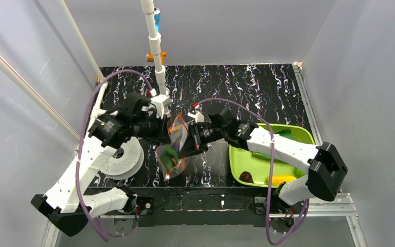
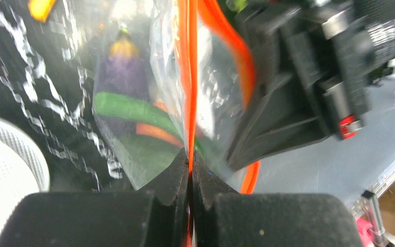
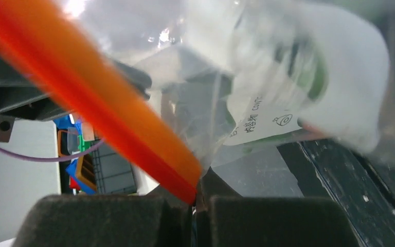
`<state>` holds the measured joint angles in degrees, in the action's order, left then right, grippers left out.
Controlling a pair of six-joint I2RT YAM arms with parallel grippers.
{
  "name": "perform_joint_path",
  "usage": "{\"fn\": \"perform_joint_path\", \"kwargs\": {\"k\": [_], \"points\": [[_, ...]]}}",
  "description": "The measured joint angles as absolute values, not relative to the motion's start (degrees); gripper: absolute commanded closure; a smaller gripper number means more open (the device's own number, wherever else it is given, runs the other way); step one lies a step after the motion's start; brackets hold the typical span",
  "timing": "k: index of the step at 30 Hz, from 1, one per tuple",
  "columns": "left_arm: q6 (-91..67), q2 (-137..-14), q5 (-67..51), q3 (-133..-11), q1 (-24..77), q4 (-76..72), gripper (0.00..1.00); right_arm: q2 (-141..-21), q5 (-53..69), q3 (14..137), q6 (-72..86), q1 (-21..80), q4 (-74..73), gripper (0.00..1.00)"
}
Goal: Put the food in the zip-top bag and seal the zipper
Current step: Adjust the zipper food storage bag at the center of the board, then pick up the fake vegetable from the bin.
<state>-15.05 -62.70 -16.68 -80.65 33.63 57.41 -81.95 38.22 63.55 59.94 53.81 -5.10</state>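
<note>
In the centre of the top view, the zip-top bag [image 1: 174, 149] is held over the desk [image 1: 267, 87]. The left tool [image 2: 190, 164] is clenched on the zipper [image 2: 187, 77], and the right tool [image 3: 195, 201] grasps the same orange strip. Inside the bag are a purple eggplant [image 2: 124, 74] and a green piece [image 2: 128, 107]. The print on the white label [image 3: 267, 123] is too blurred to read.

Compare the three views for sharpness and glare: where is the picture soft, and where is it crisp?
Top external: evenly lit and crisp, though the zip-top bag is small. Left wrist: the zipper next to the left tool is crisp, but the eggplant is soft through shiny plastic. Right wrist: zipper smeared; the white label is half legible.
</note>
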Motion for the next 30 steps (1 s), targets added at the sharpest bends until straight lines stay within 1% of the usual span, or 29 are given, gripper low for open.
{"fn": "perform_joint_path", "kwargs": {"k": [2, 3, 5, 8, 13, 14, 15, 16, 19, 20, 25, 30], "points": [[-16.75, -62.29, -16.48, -75.34, 33.63, 58.75, 1.0, -82.11, 39.16, 59.84, 60.82, 53.83, -3.61, 0.98], [-17.31, -62.95, -16.42, -74.14, 33.63, 59.76, 1.0, -82.13, 39.31, 58.05, 61.22, 53.89, -3.46, 0.96], [-18.46, -66.12, -16.26, -73.65, 33.63, 61.89, 1.0, -82.07, 39.23, 56.53, 61.2, 54.09, -3.89, 0.88], [-19.51, -67.47, -15.57, -74.84, 33.62, 62.52, 1.0, -80.19, 37.74, 56.5, 59.43, 54.15, -6.07, 0.79], [-21.11, -64.89, -14.93, -77.75, 33.61, 61.76, 1.0, -73.61, 33.77, 58.11, 55.15, 54.19, -10.98, 0.6], [-21.65, -64.36, -15.04, -77.63, 33.61, 61.36, 1.0, -72.76, 32.7, 58.68, 54.29, 54.22, -11.89, 0.55], [-22.09, -63.81, -15.24, -77.18, 33.61, 60.54, 1.0, -71.99, 31.43, 58.95, 53.38, 54.36, -12.68, 0.47], [-22.58, -63.18, -15.31, -76.35, 33.61, 59.39, 1.0, -71.27, 30.04, 59.0, 52.48, 54.46, -13.68, 0.43], [-23.64, -61.18, -14.83, -73.64, 33.61, 56.98, 1.0, -68.68, 24.65, 58.98, 49.41, 54.5, -18.32, 0.3], [-23.83, -60.84, -14.38, -73.46, 33.61, 56.72, 1.0, -67.4, 22.41, 58.98, 48.0, 54.54, -20.29, 0.27], [-23.65, -60.04, -12.55, -73.49, 33.61, 53.76, 1.0, -59.08, 10.56, 59.17, 41.41, 54.57, -30.29, 0.19], [-23.26, -59.73, -10.71, -73.47, 33.61, 51.1, 1.0, -48.83, -5.42, 59.59, 38.55, 54.51, -38.07, 0.22]]}}
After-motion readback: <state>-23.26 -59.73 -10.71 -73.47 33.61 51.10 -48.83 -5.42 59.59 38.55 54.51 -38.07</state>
